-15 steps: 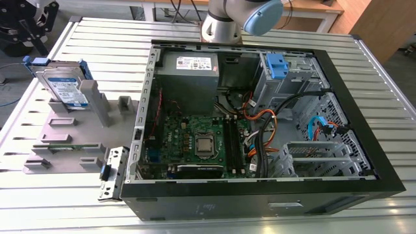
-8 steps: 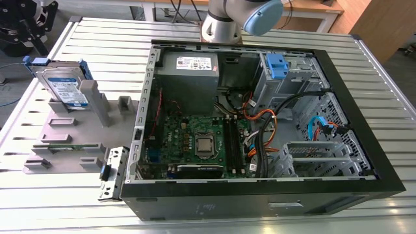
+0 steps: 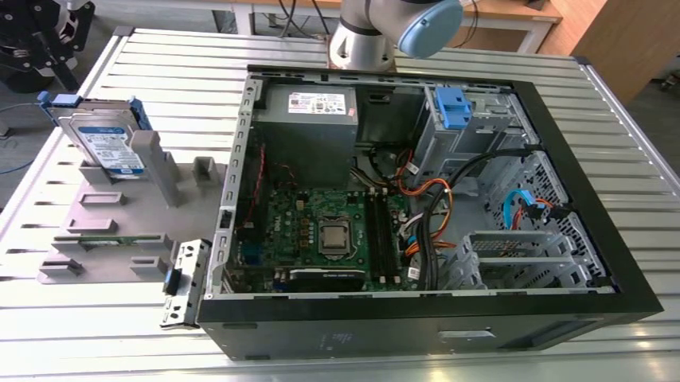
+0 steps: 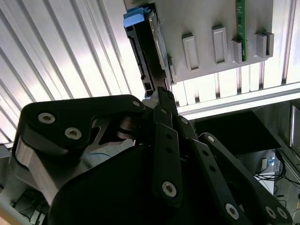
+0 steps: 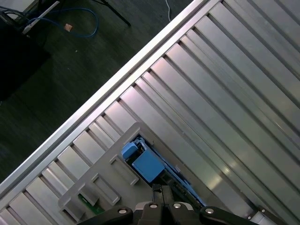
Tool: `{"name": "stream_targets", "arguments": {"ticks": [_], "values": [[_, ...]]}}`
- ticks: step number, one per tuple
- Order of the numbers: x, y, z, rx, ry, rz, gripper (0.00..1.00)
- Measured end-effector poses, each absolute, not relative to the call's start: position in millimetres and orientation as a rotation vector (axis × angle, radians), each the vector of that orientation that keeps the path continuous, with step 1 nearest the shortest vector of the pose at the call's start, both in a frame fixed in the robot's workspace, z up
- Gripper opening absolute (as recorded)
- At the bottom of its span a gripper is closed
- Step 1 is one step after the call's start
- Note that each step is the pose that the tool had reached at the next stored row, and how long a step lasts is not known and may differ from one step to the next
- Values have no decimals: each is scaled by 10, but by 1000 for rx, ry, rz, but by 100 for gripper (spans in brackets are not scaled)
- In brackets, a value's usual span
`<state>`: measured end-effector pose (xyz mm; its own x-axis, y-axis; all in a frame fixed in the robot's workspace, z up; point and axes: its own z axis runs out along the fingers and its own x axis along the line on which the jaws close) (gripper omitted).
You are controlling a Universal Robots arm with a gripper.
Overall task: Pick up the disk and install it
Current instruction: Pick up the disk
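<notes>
Silver rectangular metal disk with blue plastic side rails (image 3: 107,147) upright in grey slotted holder (image 3: 107,216), exterior view's left of open black computer case (image 3: 425,328). Black gripper (image 5: 162,190) near disk; fingers clenched together, empty.

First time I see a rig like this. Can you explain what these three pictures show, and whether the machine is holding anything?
This is one robot arm with a black gripper at its end. The exterior view looks down on a slatted metal table bearing an open computer case and, at that view's left, a grey holder. The disk stands upright in the holder, with nothing gripping it. Both wrist views come from cameras on the arm, looking past the gripper towards the disk.
</notes>
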<state>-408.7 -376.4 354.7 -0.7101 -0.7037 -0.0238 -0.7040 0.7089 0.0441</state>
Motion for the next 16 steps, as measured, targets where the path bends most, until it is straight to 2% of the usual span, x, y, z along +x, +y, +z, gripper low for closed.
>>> {"name": "stream_targets", "arguments": {"ticks": [16], "values": [[-4087,-3764,3547,-1216,2890,78,11]]}}
